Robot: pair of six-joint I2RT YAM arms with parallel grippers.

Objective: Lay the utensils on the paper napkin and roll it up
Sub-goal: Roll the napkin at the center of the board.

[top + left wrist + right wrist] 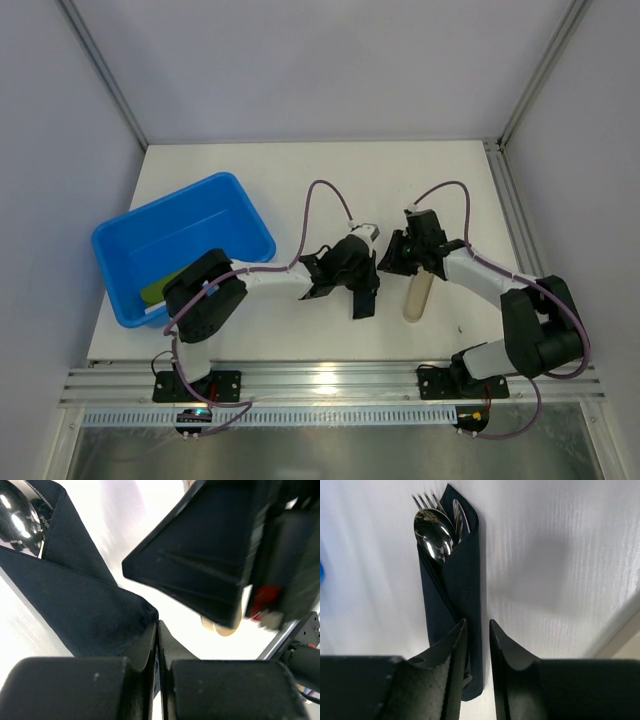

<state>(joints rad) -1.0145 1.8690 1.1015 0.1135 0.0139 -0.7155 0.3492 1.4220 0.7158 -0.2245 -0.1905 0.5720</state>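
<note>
The paper napkin (465, 580) is found wrapped lengthwise around the utensils (434, 532), whose heads protrude at one end. The bundle lies on the table (560, 555) near its middle, between the blue tub (180, 230) and the beige cylinder (417, 297).

The roll is judged nearly complete. To finish it well, the outer flap should be pressed flat and turned under, with light, even pressure so that the cutlery is not pushed out.

The left end effector (158, 630) is fully closed, its tips touching the napkin's plain end; whether paper is pinched cannot be told. The right end effector (477, 625) is parted narrowly over that same end, and no grip is evident.
</note>
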